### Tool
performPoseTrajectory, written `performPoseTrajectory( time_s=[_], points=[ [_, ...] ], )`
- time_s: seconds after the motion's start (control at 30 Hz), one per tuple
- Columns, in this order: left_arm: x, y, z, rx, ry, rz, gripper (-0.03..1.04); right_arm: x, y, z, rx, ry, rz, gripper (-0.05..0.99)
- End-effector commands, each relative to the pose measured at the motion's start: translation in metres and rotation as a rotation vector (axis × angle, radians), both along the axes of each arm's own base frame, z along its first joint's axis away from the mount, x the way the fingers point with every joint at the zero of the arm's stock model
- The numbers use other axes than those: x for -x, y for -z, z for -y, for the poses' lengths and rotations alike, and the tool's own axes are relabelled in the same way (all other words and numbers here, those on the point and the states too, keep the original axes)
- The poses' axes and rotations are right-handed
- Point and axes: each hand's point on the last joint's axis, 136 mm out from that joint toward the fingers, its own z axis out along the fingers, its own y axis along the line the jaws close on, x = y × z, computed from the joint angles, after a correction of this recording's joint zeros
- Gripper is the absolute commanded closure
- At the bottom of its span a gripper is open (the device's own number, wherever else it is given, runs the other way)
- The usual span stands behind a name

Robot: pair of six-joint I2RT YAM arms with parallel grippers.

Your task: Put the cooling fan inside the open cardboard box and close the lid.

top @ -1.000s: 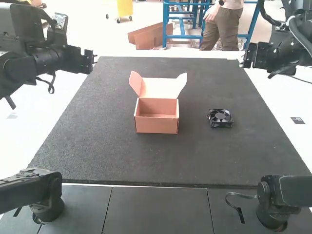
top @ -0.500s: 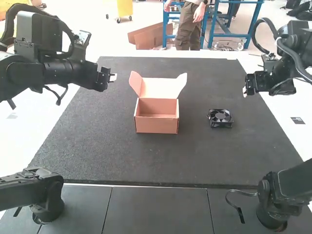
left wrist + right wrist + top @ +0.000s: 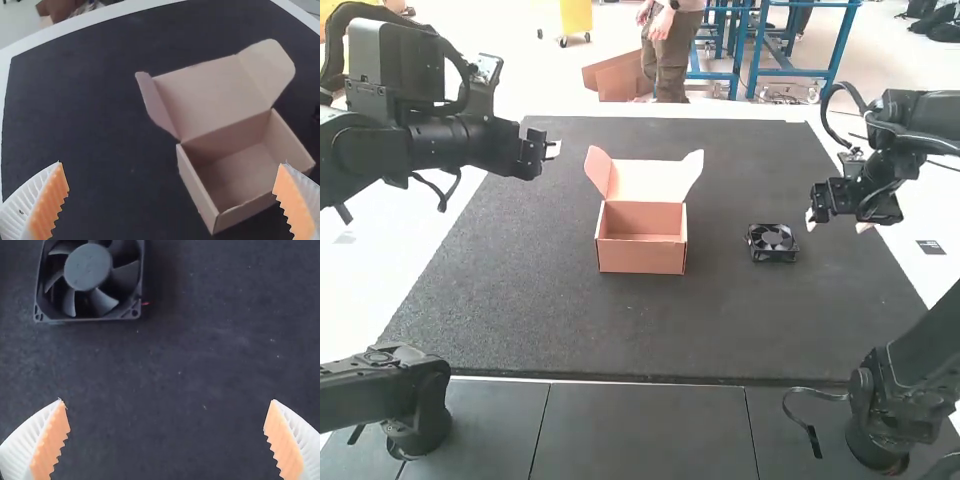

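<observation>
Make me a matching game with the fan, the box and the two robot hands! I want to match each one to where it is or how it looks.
Things
1. cooling fan
2. cardboard box
3. left gripper
4. right gripper

Clues
A. lid standing up, nothing inside
B. lying flat on the black mat, to the right of the box
C. open, in the air close to the fan
D. open, in the air to the left of the box

Pairs: 1-B, 2-A, 3-D, 4-C
</observation>
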Motion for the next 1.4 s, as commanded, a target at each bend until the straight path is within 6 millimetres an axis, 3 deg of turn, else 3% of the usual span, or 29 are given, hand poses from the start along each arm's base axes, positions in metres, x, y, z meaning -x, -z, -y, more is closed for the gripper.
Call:
performPoseTrajectory(
  time_s=[0.0, 0.43, 0.93, 1.37],
  points=[
    [0.003, -0.003, 0.003, 0.011, 0.012, 0.006, 0.04, -0.006, 0.007, 0.001, -0.009, -0.003, -0.007, 0.03],
    [0.015, 0.028, -0.002, -0.031, 0.011, -0.109, 0.04, -0.048, 0.034, 0.005, -0.008, 0.001, -0.011, 0.03],
    [0.015, 0.028, -0.003, -0.027, 0.003, -0.11, 0.04, -0.077, 0.056, 0.007, -0.017, 0.0, -0.039, 0.03],
    [0.013, 0.029, -0.003, -0.021, 0.001, -0.106, 0.04, -0.085, 0.071, 0.003, -0.015, -0.014, -0.068, 0.03]
  ],
)
